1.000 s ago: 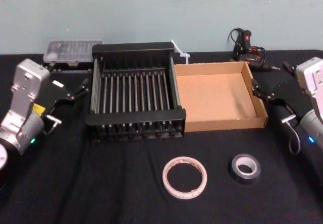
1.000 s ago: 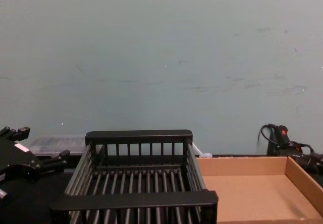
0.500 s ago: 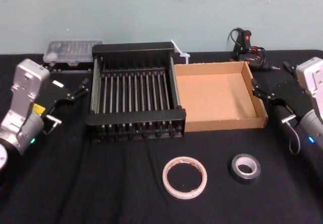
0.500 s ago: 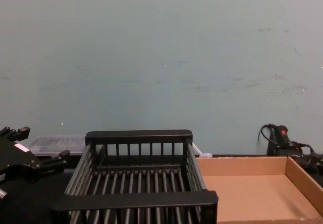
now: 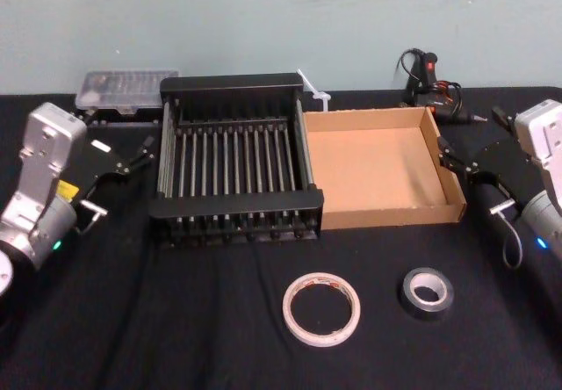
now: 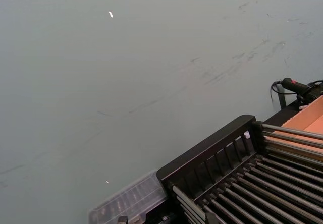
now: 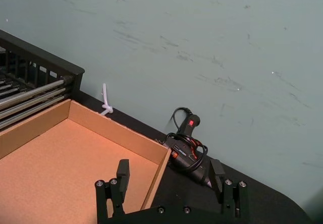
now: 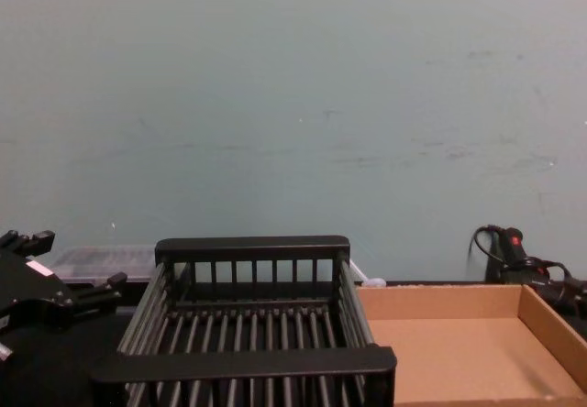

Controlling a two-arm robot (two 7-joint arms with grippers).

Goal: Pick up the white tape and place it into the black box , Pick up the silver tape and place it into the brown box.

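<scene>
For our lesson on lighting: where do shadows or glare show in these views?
Head view: even light, no hard shadows beside the white tape or the silver tape on the black cloth. Right wrist view: the floor of the brown box is evenly lit. Chest view: the wall shows no glare.

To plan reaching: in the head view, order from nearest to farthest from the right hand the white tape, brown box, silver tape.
1. brown box, just beside the right hand.
2. silver tape, front right.
3. white tape, front centre.
</scene>
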